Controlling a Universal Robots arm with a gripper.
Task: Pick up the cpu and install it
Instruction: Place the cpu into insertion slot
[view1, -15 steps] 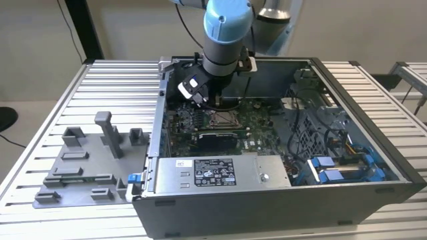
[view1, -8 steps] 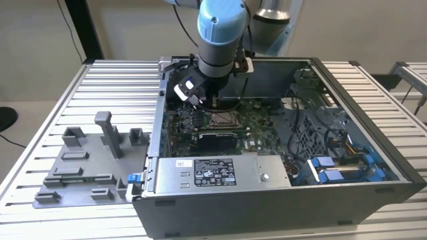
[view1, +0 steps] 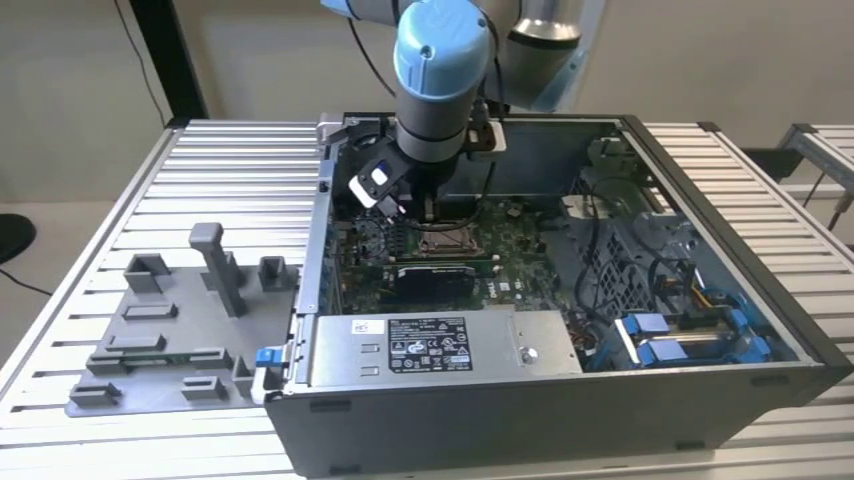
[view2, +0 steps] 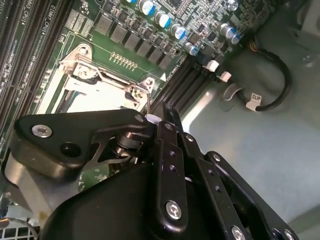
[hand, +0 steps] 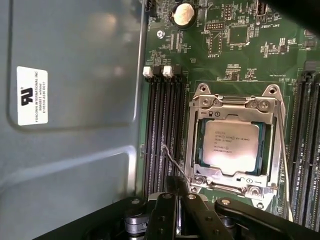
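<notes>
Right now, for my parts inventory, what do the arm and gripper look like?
The arm is a grey cylindrical tube with a rounded light-blue joint cap and a black cable alongside. The gripper is black, built of jointed link plates with silver screw heads.

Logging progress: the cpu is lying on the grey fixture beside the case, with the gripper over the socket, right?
No. The first wrist view shows the cpu seated in the socket frame, not on the fixture; the gripper is over the socket.
</notes>
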